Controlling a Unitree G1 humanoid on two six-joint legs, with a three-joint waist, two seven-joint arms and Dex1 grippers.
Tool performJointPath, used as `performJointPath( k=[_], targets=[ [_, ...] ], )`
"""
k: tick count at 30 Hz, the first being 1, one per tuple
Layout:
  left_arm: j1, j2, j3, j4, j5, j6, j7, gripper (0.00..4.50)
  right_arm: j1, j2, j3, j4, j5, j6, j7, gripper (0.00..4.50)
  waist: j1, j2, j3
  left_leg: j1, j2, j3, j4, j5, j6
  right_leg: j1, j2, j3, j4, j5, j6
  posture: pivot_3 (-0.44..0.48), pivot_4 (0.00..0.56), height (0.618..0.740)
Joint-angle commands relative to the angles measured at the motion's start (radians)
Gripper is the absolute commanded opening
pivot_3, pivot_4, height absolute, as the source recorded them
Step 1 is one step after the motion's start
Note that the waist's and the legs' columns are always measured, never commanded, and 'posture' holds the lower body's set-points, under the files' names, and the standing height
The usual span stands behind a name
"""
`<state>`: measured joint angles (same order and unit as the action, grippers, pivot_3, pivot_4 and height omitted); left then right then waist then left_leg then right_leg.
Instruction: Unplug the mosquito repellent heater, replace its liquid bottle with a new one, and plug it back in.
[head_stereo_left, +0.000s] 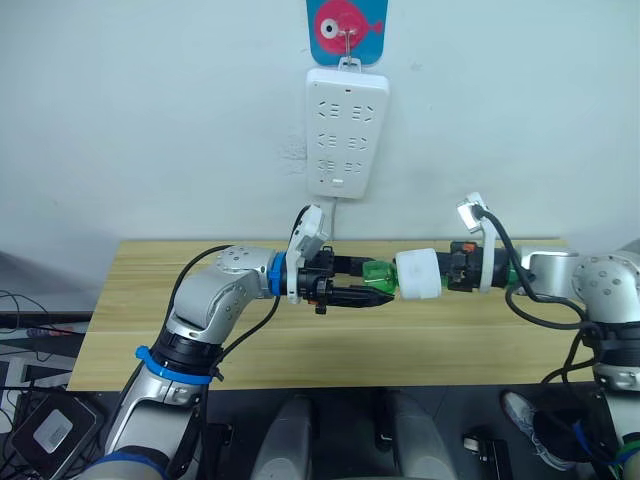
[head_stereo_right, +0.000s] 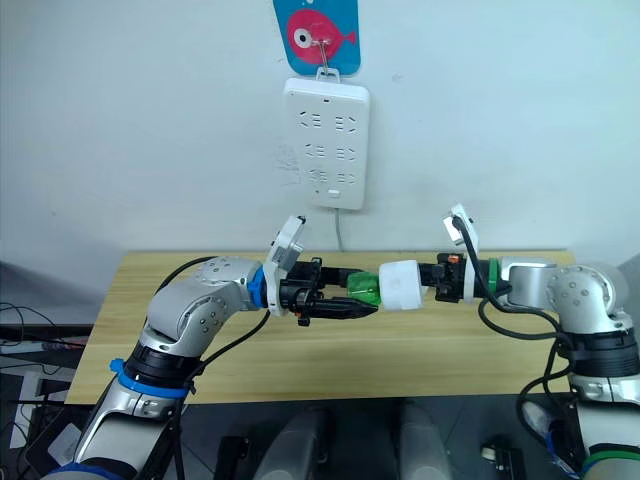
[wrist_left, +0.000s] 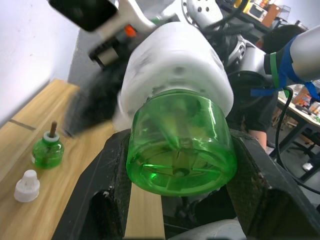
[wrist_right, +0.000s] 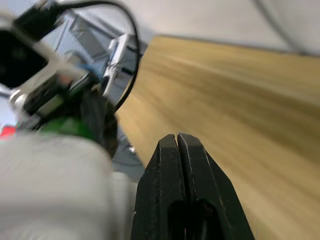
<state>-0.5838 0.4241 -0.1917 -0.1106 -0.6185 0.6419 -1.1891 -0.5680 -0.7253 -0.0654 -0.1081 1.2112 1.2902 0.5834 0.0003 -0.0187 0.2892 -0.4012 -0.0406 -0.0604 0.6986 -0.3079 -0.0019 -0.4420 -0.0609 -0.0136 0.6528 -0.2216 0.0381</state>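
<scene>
The white mosquito repellent heater (head_stereo_left: 418, 273) hangs in mid-air above the wooden table (head_stereo_left: 300, 350), between my two grippers. A green liquid bottle (head_stereo_left: 377, 273) sits with its neck inside the heater. My left gripper (head_stereo_left: 365, 285) is shut on this bottle, and in the left wrist view its fingers (wrist_left: 107, 190) clamp the bottle's base (wrist_left: 181, 150). My right gripper (head_stereo_left: 447, 270) is at the heater's back end. In the right wrist view its fingertips (wrist_right: 172, 145) are pressed together, with the heater's white body (wrist_right: 55, 190) beside them.
A second green bottle (wrist_left: 47, 151) with a brown wick stands on the table beside a loose white cap (wrist_left: 27, 185). The white multi-socket power strip (head_stereo_left: 346, 132) hangs on the wall under a blue card with a fish (head_stereo_left: 346, 28), above and behind the grippers.
</scene>
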Motion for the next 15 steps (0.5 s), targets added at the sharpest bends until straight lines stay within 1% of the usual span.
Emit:
performJointPath(
  k=[1,5,9,12,15],
  targets=[
    [-0.015,-0.009,0.023,0.026,0.048,-0.055,0.055,2.27,0.028,-0.022,-0.024,-0.108,0.108,0.076,0.082,0.06,0.000,0.000,0.000,0.000,0.000,0.000,0.000,0.000,0.000,0.000,0.000,0.000,0.000,0.000,0.000,0.019,0.256,0.740],
    [-0.021,-0.013,0.007,0.062,0.098,-0.112,0.078,2.27,0.062,-0.038,-0.046,-0.151,0.188,0.133,0.090,0.06,-0.001,0.000,0.000,0.001,0.000,0.000,0.000,0.000,0.000,0.000,0.000,0.000,0.002,0.000,0.000,0.015,0.262,0.740],
    [-0.027,-0.010,-0.004,0.086,0.121,-0.143,0.081,2.27,0.081,-0.041,-0.057,-0.172,0.249,0.164,0.079,0.06,-0.001,0.000,0.000,0.001,0.000,0.000,0.000,0.000,0.000,0.000,0.000,0.000,0.004,0.000,0.000,0.014,0.264,0.740],
    [-0.029,-0.010,-0.006,0.093,0.125,-0.152,0.085,2.27,0.086,-0.035,-0.059,-0.177,0.265,0.165,0.062,0.06,-0.002,0.000,0.000,0.002,0.000,0.000,0.000,0.000,0.000,0.000,0.000,0.000,0.004,0.000,0.000,0.013,0.264,0.740],
    [-0.029,-0.010,-0.008,0.089,0.118,-0.150,0.082,2.27,0.091,-0.023,-0.059,-0.176,0.245,0.152,0.040,0.06,-0.002,0.000,0.000,0.002,0.000,0.000,0.000,0.000,0.000,0.000,0.000,0.000,0.005,0.000,0.000,0.012,0.266,0.740]
  ],
)
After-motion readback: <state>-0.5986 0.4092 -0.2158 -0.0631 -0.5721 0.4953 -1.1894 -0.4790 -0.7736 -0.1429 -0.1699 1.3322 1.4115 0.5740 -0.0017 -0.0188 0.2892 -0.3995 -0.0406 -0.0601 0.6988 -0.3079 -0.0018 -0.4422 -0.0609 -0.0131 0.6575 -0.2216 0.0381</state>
